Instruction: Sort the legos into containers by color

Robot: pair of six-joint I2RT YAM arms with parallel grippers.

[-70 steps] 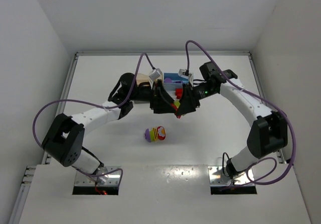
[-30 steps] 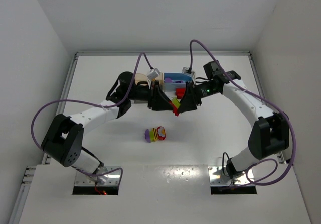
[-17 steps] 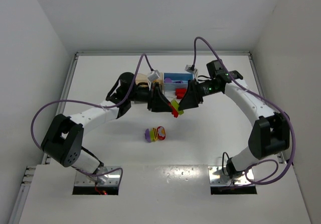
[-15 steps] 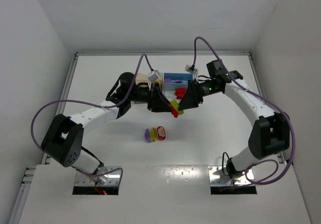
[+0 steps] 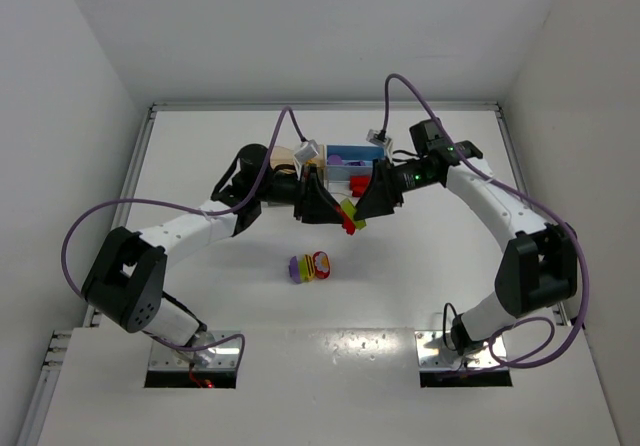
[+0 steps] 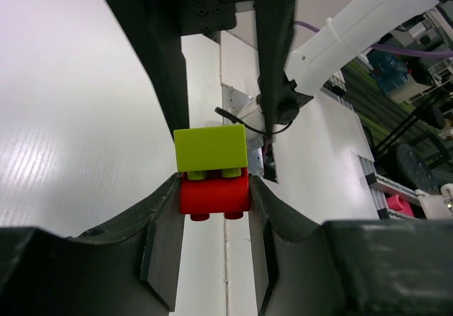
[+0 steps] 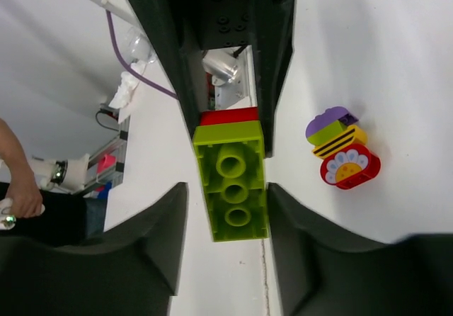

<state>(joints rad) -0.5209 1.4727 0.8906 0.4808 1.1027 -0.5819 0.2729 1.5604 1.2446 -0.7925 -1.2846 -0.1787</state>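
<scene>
White table (image 5: 450,256), white walls. Red brick (image 6: 214,194) is clamped tight in left gripper (image 6: 212,197), with green brick (image 6: 210,147) stacked on it and pointing at right gripper (image 7: 230,210). Right fingers flank green brick; can't tell if they pinch it. Purple-yellow-red lego cluster (image 5: 310,266) lies on table, on near side of both grippers. Behind grippers, bins (image 5: 345,154) are partly hidden.

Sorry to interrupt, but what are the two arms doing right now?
The left hand clamps a red brick with a green brick stuck to it, in front of the bins. The right hand straddles the green brick; whether it grips is unclear. A purple, yellow and red stack lies loose on the table nearer the bases.
</scene>
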